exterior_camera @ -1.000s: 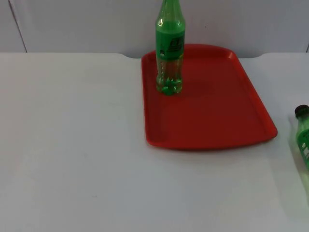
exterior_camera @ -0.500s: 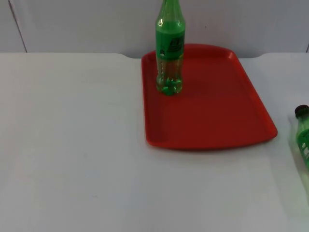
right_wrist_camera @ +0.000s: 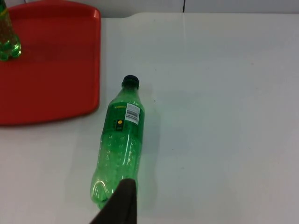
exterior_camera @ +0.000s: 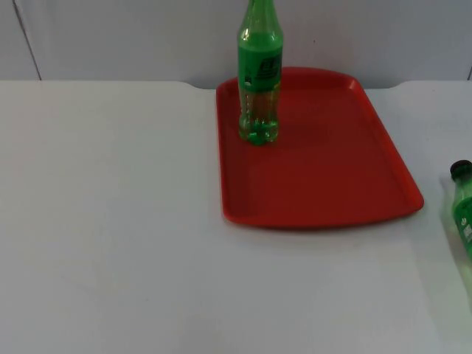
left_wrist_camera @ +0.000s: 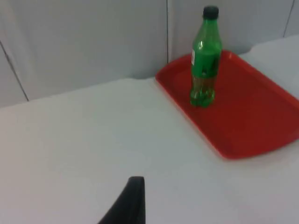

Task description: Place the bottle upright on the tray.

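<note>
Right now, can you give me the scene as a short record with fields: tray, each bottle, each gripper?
tray: red, on the white table, near the grey wall
standing bottle: green, upright on the tray's far left part
lying bottle: green, on its side on the table, off the tray, black cap toward the tray's edge
left gripper: one black fingertip over bare table, away from the tray
right gripper: fingertip over the lying bottle's base end
done: one bottle placed, one left

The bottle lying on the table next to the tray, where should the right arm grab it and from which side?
Probably around the labelled upper body, coming down from above. The lying bottle rests flat on the white table, its black cap toward the red tray, so its round sides are free for fingers to straddle. The right tool sits near its base. A grip near the neck should ease tipping it upright.
</note>
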### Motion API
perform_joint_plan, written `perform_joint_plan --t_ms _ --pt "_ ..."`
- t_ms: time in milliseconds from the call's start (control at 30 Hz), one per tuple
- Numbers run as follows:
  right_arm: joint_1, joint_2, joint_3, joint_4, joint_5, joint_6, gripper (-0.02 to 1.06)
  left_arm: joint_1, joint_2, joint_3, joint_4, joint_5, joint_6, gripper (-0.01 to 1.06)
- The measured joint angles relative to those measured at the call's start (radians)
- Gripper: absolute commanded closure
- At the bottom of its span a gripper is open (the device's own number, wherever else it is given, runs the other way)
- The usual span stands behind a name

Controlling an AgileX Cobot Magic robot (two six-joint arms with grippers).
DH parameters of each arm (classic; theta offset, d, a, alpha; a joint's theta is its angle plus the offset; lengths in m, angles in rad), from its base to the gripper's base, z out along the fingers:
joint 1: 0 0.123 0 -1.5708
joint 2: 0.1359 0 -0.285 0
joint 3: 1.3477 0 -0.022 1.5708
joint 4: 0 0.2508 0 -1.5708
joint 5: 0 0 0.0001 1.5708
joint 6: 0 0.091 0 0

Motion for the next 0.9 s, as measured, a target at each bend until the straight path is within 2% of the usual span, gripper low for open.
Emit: perform_joint_plan --t_ms 500,900 --pt "0.0 0.0 0.0 0.0 0.0 0.0 0.0 -0.001 -0.26 0.119 0.0 0.057 0.001 0.06" --pt "0.0 0.0 0.0 0.0 0.0 0.0 0.0 -0.001 -0.272 0.148 0.002 0.123 0.001 0.06"
